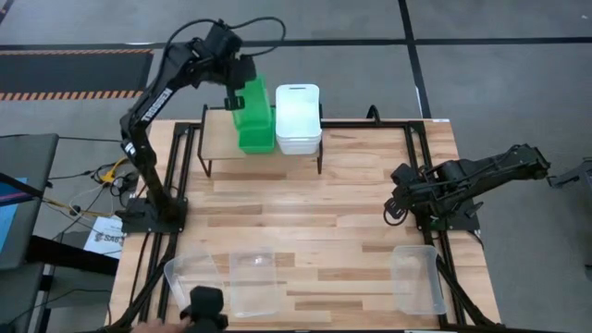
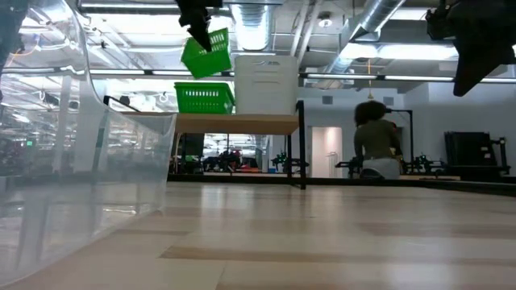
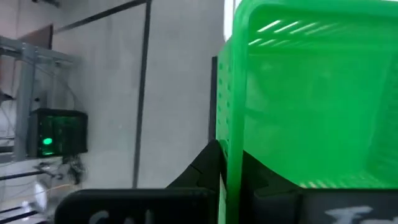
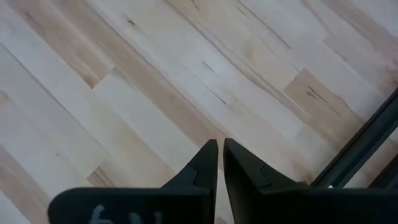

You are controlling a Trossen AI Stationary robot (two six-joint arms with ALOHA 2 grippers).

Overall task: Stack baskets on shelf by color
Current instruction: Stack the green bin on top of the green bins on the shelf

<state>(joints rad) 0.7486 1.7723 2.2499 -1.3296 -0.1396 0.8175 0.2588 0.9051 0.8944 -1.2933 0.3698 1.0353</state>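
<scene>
Overhead, the left hand (image 1: 239,92) pinches a green basket (image 2: 206,53) tilted above the shelf (image 1: 218,139); the right hand (image 4: 220,163), nearly closed and empty, rests over the worktop (image 1: 314,222).

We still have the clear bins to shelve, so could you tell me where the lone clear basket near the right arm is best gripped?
Grip the clear basket by a long side wall, coming straight down. It sits upright and open-topped on the table, apart from the others, so the thin rim is exposed.
</scene>
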